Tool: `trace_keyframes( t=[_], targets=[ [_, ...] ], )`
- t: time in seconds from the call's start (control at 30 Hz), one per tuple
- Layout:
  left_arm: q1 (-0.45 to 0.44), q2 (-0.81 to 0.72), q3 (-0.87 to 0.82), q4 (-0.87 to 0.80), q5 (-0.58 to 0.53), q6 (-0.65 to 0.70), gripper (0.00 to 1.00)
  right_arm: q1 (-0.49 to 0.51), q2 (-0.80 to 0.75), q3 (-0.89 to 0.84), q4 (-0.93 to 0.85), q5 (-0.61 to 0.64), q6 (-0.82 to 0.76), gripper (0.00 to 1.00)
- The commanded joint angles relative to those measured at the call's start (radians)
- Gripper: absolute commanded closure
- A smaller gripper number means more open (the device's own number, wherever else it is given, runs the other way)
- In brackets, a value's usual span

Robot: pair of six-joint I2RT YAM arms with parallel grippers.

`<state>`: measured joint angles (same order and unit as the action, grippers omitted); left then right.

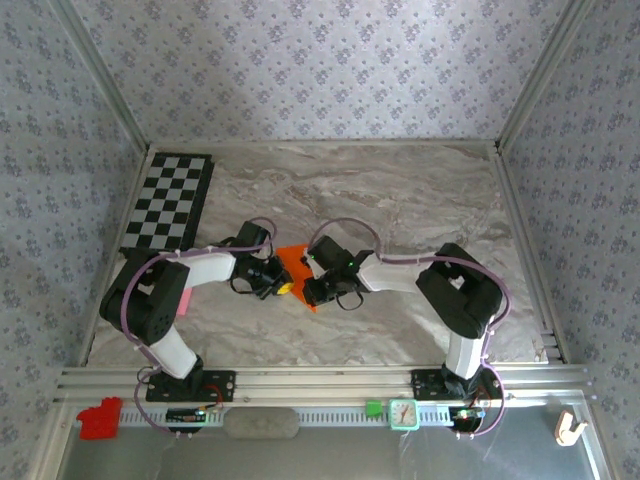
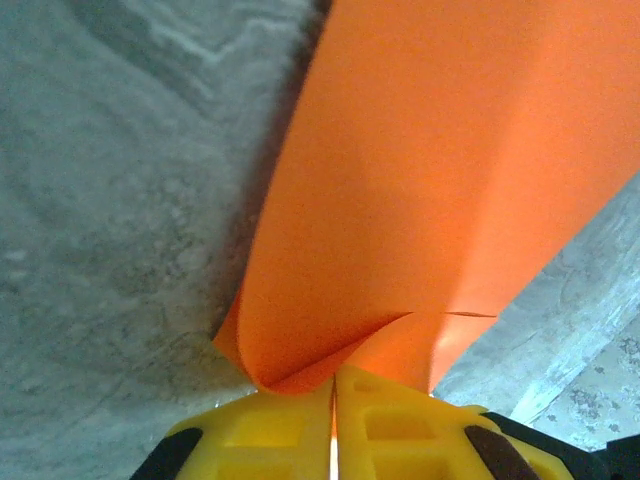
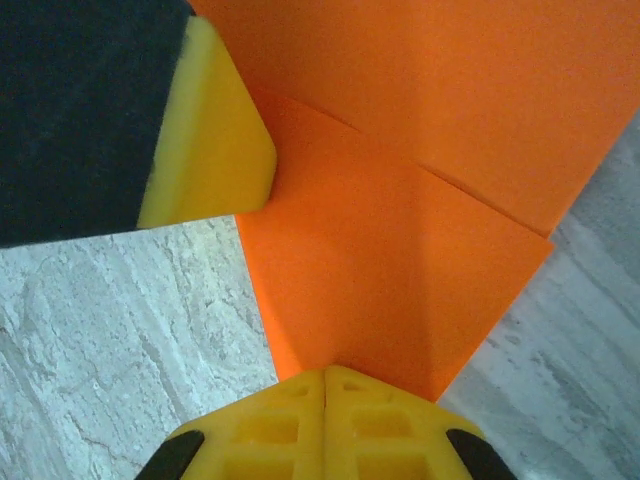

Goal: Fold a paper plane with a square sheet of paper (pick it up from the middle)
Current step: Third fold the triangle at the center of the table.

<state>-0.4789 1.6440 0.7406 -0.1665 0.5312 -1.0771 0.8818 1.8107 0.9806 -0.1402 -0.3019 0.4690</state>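
The orange paper (image 1: 294, 262) lies at the middle of the marble table (image 1: 420, 190), with both arms meeting over it. From above, the left claw (image 1: 283, 286) comes in from nine o'clock and the right claw (image 1: 308, 293) from three o'clock, their tips close beside each other at the paper's near edge.

In the left wrist view the yellow fingers (image 2: 290, 430) stand together with only a thin slit between them. They are clamped on a curled edge of the paper (image 2: 450, 180), which rises away from them in a curve.

In the right wrist view the fingers (image 3: 280, 430) are pressed together on a corner of the paper (image 3: 400, 250). Layered flaps with straight edges lie beyond, and the other claw's yellow finger sits at eleven o'clock.

Bare marble stretches wide toward twelve and three o'clock. A checkerboard (image 1: 168, 205) lies at ten o'clock by the left wall. At six o'clock a metal rail (image 1: 320, 380) borders the table, with a red block (image 1: 100, 418) beyond it at seven o'clock.
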Motion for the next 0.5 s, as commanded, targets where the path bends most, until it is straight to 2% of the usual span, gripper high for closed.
trace_keyframes(
  t=[0.0, 0.2, 0.47],
  targets=[
    [0.000, -0.041, -0.030, 0.047, -0.041, 0.065, 0.88, 0.006, 0.040, 0.014, -0.106, 0.036, -0.030, 0.95],
    [-0.016, -0.127, -0.070, 0.115, -0.016, 0.141, 0.85, 0.004, 0.056, 0.035, -0.152, 0.060, -0.025, 0.96],
    [-0.064, -0.091, -0.099, 0.200, 0.018, 0.142, 0.89, -0.003, 0.066, 0.039, -0.167, 0.057, -0.009, 0.97]
  ],
)
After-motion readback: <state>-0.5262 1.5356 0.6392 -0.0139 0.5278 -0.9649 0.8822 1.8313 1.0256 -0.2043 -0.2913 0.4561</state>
